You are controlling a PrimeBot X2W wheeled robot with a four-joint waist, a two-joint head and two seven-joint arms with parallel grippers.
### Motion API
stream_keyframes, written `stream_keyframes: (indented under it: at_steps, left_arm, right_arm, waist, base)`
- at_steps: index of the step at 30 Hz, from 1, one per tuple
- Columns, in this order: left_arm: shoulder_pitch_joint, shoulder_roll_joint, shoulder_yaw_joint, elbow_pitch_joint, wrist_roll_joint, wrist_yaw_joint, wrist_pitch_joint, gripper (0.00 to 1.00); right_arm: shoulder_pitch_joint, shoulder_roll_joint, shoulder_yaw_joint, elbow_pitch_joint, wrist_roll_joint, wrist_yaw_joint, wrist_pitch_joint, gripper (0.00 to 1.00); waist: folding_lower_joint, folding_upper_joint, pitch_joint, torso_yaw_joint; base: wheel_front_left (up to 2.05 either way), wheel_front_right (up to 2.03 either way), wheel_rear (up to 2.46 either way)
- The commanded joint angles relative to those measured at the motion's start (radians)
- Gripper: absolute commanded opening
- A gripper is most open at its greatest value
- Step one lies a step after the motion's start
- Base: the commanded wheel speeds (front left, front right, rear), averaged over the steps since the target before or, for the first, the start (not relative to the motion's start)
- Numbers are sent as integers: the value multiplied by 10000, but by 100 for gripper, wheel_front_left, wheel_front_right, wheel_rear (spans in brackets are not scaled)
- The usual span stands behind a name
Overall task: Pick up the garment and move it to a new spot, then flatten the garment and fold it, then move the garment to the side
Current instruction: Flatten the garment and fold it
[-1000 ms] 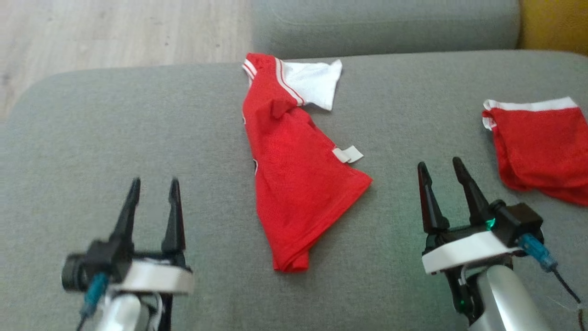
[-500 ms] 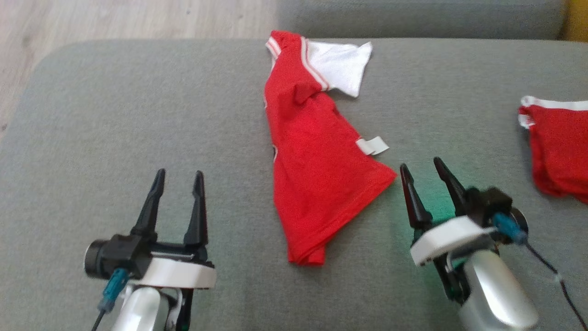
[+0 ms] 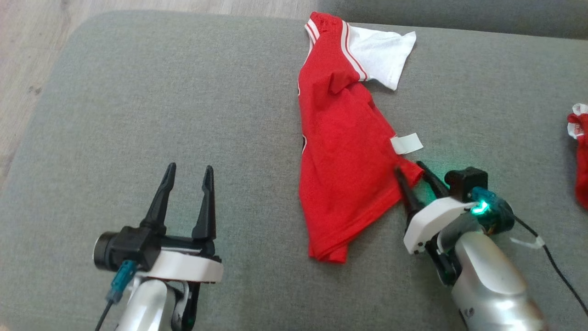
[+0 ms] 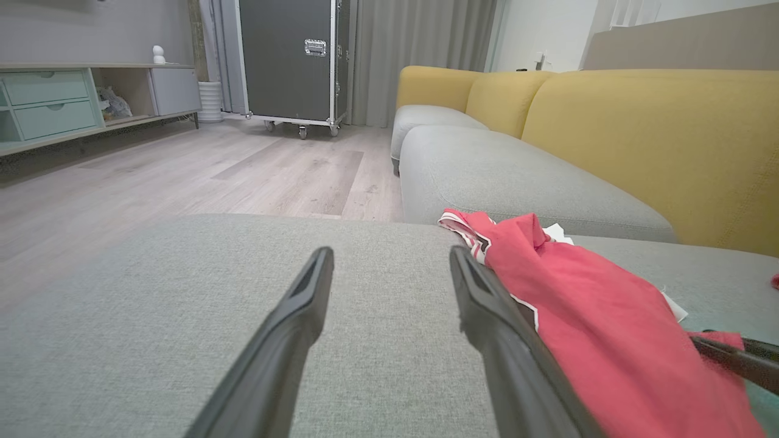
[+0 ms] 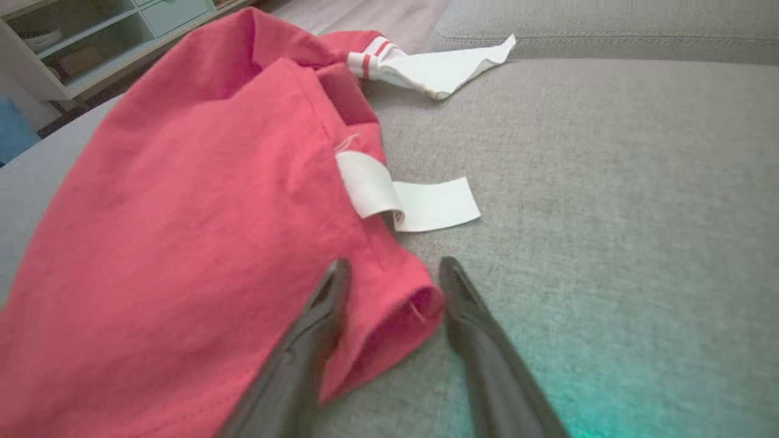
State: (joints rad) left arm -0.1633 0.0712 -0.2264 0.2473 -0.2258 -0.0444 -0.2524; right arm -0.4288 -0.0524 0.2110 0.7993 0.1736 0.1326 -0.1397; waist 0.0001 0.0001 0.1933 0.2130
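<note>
Red garment [image 3: 342, 151] spread on grey sofa cushion [image 3: 183, 92], mid-frame in head view, long axis running 12 to 6 o'clock. White sleeve [image 3: 383, 53] out toward 1 o'clock. White label [image 3: 406, 143] poking from the 3 o'clock edge, text too small to read. Front print folded under: only dark slivers along the 9 o'clock edge.

Right gripper [image 3: 409, 168] at the garment's 4 o'clock corner. Fingers [image 5: 331, 304] partly spread, one on each side of the hem corner, cloth bunched between them and not pinched. Seen from right wrist: one finger over red fabric, the other over bare cushion. Tip contact with cloth hard to judge. One finger partly hidden behind the hem in head view.

Left gripper [image 3: 190, 167] toward 8 o'clock of the garment, well apart from it. Fingers wide apart over bare cushion, nothing between.

Second red cloth [image 3: 579, 161] at the 3 o'clock edge, cut off by the frame, kind not discernible. Strip of wooden floor [image 3: 27, 55] at 10 o'clock. Yellow backrest [image 4: 639, 134] beyond the cushion in left wrist view.
</note>
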Motion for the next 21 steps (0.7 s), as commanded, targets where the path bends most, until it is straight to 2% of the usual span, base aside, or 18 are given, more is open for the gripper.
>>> stream_keyframes:
  at_steps: [1, 7, 12, 17, 21]
  left_arm:
    - [-285, 13, 392, -276, 118, -19, -93, 100]
    - [-159, -81, 675, -289, 184, -73, -93, 100]
    - [-113, -145, 770, -358, 213, -136, -93, 100]
    - [-246, -186, 668, -411, 224, -201, -93, 100]
    - [-431, -200, 545, -418, 216, -257, -93, 100]
  right_arm:
    - [-208, 22, 124, -136, -102, -19, -162, 0]
    - [-650, 20, -1167, -429, -1346, -19, -547, 0]
    - [-1056, -331, -2164, -1451, -2277, -19, -99, 0]
    - [-1854, -1388, -2722, -2358, -2740, -19, 708, 0]
    - [-2614, -2384, -3239, -2324, -3142, -19, 1218, 0]
  waist:
    - [-1, -1, -49, -52]
    - [-1, -1, -272, -460]
    - [-1, -1, -345, -770]
    - [-1, -1, -196, -808]
    - [-1, -1, -4, -629]
  base:
    - [0, 0, 0]
    - [0, 0, 0]
    - [0, 0, 0]
    - [0, 0, 0]
    - [0, 0, 0]
